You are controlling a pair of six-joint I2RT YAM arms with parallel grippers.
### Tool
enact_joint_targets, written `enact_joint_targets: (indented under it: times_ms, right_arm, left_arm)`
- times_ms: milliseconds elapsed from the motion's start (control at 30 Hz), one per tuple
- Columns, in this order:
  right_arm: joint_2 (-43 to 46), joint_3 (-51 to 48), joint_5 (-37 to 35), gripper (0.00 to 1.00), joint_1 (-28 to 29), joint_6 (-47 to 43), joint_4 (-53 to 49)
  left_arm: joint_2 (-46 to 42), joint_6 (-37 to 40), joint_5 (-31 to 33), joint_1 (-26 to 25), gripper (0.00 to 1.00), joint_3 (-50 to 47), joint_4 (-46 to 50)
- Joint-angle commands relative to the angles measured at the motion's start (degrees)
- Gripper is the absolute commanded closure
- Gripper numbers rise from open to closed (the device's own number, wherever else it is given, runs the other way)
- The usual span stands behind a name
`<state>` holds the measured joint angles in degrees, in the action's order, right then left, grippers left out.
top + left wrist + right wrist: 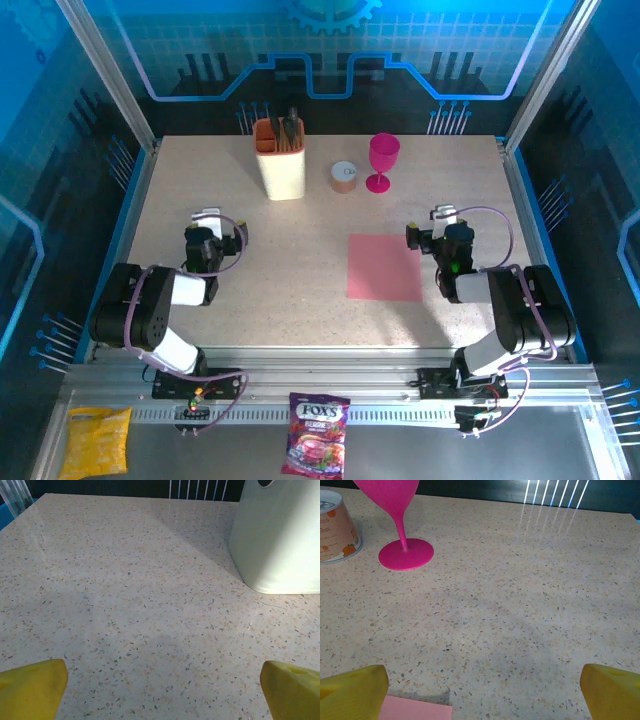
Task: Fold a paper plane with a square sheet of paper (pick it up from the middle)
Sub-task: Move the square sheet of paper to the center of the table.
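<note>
The square sheet of salmon-pink paper (384,267) lies flat and unfolded on the table, right of centre. One corner of the paper (417,712) shows at the bottom left of the right wrist view. My right gripper (436,226) hovers just right of the sheet's far right corner, open, nothing between its yellow fingertips (355,690). My left gripper (207,225) rests over bare table on the left side, open and empty, its yellow fingertips (32,687) wide apart. No paper plane has been formed.
A magenta plastic goblet (382,160) and a small printed can (344,177) stand at the back centre. A cream utensil holder (282,160) with an orange insert stands to their left. Snack packets (317,448) lie off the table in front.
</note>
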<state>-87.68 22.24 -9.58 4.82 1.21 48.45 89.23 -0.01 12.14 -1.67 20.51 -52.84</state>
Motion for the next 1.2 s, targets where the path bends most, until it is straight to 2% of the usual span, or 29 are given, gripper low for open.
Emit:
enact_joint_targets:
  times_ms: [0, 1167]
  right_arm:
    - [-0.2, 1.0, 1.7, 0.01, -0.7, -1.0, 1.5]
    - [1.5, 1.3, 1.7, 0.01, -1.4, 0.0, 0.1]
  left_arm:
    - [0.2, -0.5, -0.8, 0.0, 0.00, 0.8, -1.9]
    - [-1.3, 0.3, -1.5, -0.5, 0.00, 1.3, 0.0]
